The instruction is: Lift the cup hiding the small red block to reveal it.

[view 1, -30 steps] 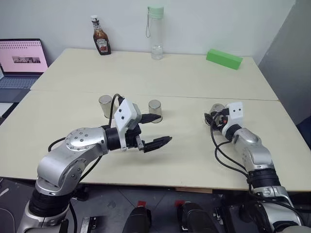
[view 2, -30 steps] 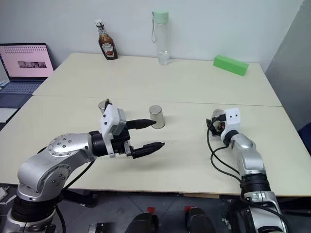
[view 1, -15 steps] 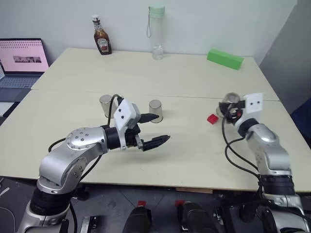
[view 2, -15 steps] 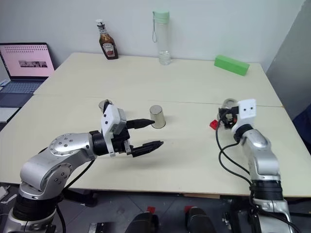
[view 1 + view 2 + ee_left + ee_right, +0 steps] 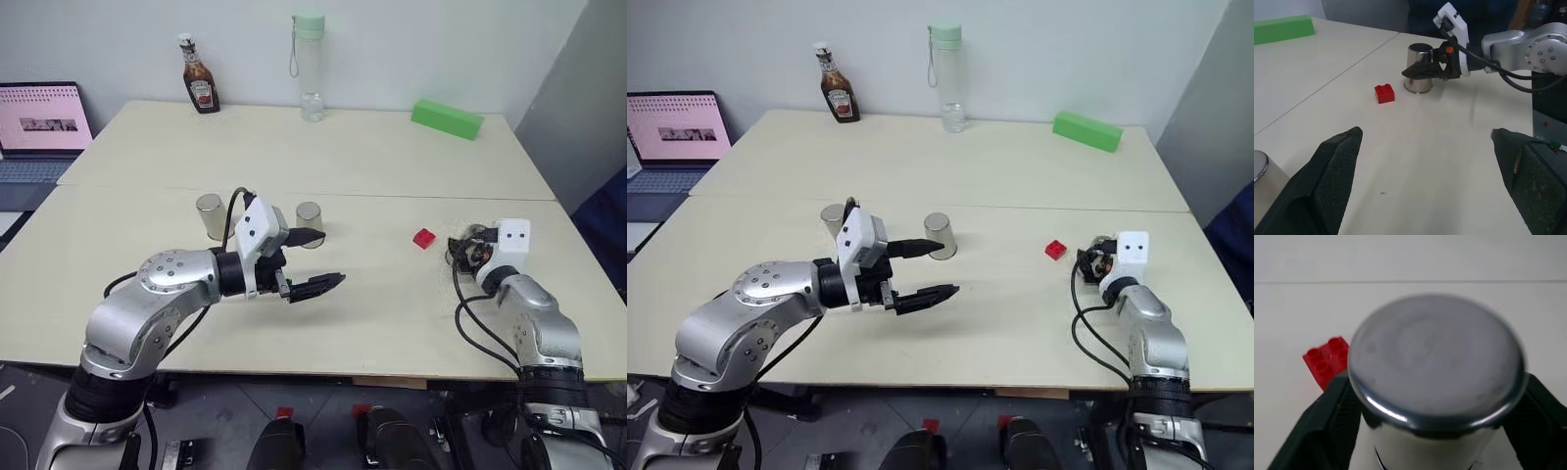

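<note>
Left wrist view: shiny upside-down cup point(image 5: 1419, 68) between spread right pincer point(image 5: 1422, 72), red block point(image 5: 1384, 93) beside.

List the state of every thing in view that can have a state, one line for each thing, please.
Cup at the right tool: upside down, standing on the table beside the block.
Small red block: uncovered, lying on the table.
Two other cups: upside down, untouched.
Left tool: open, empty, above the table.
Right tool: fingers on either side of the cup.
Ketchup bottle: upright, capped.
Water bottle: upright, lid on.
Laptop: open, screen lit.
</note>
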